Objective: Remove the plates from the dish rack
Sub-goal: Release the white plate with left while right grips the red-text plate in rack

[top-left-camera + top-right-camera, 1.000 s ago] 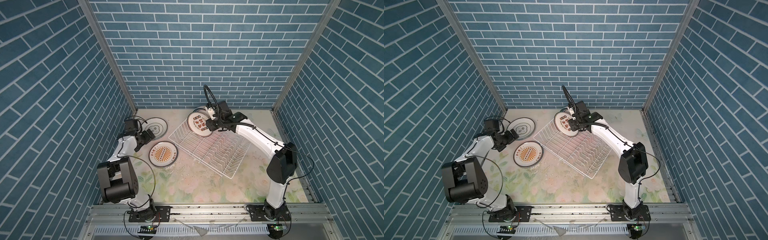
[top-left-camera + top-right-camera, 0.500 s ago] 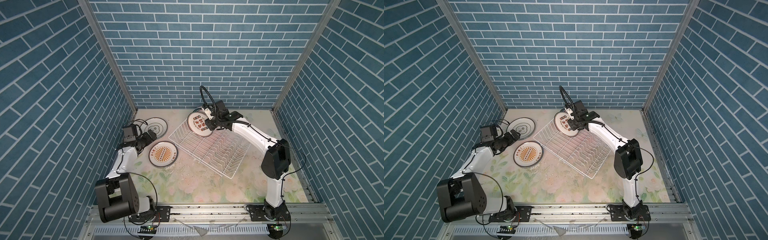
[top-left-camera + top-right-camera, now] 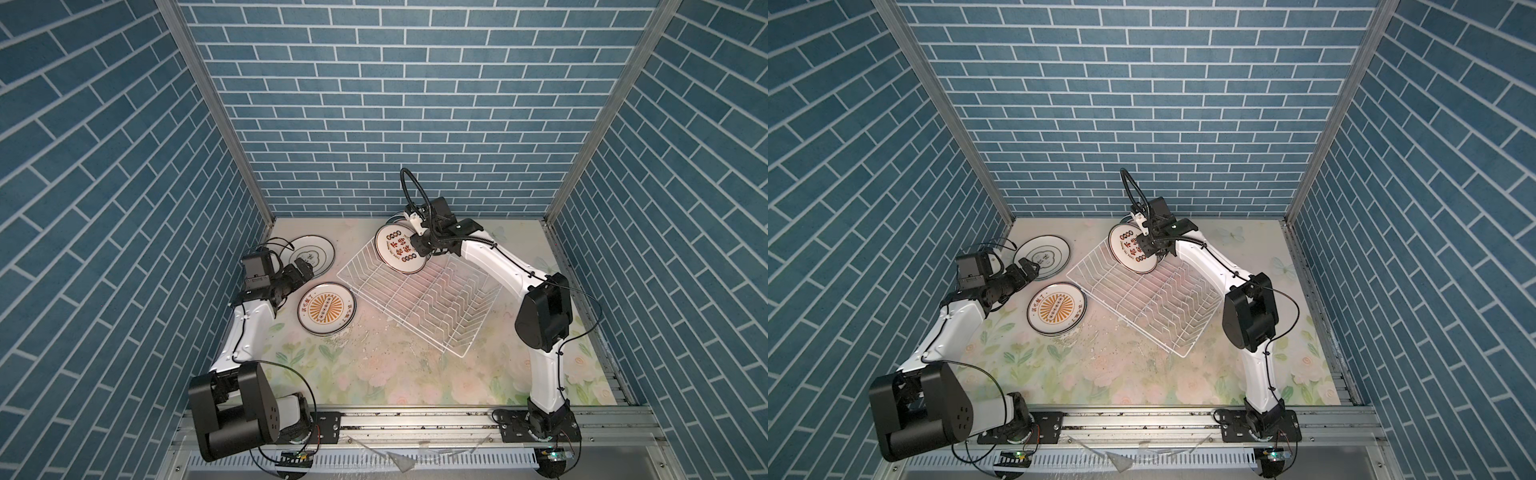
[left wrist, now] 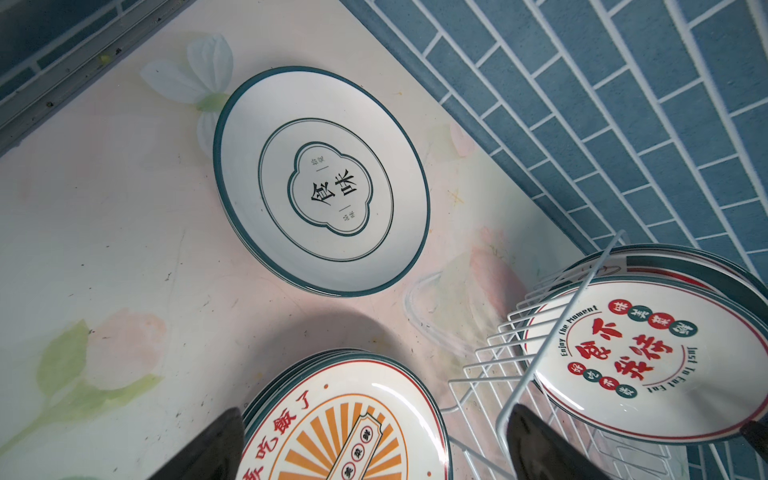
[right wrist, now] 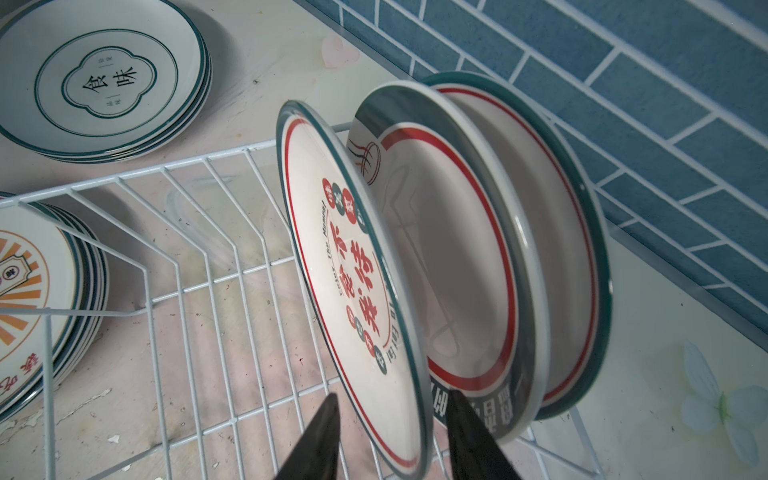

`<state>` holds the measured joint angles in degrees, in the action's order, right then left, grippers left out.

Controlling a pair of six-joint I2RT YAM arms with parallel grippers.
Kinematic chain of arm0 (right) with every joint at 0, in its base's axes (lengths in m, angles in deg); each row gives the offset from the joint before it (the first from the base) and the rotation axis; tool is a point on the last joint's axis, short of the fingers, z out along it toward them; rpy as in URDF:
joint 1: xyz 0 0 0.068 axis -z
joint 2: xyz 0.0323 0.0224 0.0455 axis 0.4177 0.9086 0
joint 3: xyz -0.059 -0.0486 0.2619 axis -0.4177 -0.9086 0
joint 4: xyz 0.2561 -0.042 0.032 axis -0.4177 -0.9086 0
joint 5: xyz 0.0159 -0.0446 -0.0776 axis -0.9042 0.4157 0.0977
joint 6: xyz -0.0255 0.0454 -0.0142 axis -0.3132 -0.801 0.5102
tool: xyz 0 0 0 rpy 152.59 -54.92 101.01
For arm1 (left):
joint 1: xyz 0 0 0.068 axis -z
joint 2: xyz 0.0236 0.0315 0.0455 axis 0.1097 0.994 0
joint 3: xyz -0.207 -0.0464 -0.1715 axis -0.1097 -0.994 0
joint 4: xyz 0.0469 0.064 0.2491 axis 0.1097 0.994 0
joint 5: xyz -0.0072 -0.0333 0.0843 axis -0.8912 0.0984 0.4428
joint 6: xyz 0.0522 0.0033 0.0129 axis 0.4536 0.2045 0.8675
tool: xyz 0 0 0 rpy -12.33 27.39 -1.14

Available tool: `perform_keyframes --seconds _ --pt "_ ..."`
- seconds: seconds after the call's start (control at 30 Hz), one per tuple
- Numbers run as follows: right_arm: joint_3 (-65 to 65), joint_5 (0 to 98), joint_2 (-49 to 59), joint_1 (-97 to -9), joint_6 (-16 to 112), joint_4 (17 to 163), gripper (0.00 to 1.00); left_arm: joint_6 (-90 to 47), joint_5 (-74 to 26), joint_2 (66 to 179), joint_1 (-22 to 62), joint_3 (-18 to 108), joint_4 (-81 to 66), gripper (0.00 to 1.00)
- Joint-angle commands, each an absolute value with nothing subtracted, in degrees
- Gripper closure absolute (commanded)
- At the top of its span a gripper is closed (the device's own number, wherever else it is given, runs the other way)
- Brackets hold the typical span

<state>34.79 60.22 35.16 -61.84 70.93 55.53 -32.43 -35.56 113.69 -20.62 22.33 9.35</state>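
right gripper [image 5: 392, 395]: part open, astride the front plate's rim with a gap showing on each side; nothing clamped yet.
fingers [image 5: 316, 449]: one on the printed-face side, the other down in the slot between this plate and the next one back.
front plate [image 5: 353, 266]: stands on edge in the rack, leaning. In both top views it is just at the gripper's 9 o'clock, printed face turned to about 7 o'clock.
plate axis: rim line runs roughly 11 to 5 o'clock in a top view. The jaws bite across it, which looks right for a rim pinch.
back plates [image 5: 478, 257]: two more on edge, close behind toward 1 o'clock.
rack [image 5: 120, 178]: long axis 10 to 4 o'clock in a top view; all three plates sit at its 11 o'clock corner.
green stack [image 3: 311, 253]: flat on the table [image 3: 374, 374], at 9 o'clock from the rack.
sunburst stack [image 3: 327, 308]: flat, at 8 o'clock, just beside the rack.
left gripper [image 4: 374, 409]: wide open, empty, hovering by the two stacks, well apart from the front plate.
nearer arm: right, already at the rim.
next move (judged): close on the rim, lift along the plate's own plane, carry toward 9 o'clock.
risk (judged): the rear finger nudging the plate behind.
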Motion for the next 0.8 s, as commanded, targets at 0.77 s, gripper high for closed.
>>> perform_keyframes --seconds 0.77 --pt "41.1 55.0 42.0 -62.4 79.4 52.5 0.82 -32.8 -36.7 113.0 -19.6 21.0 7.0 0.01"
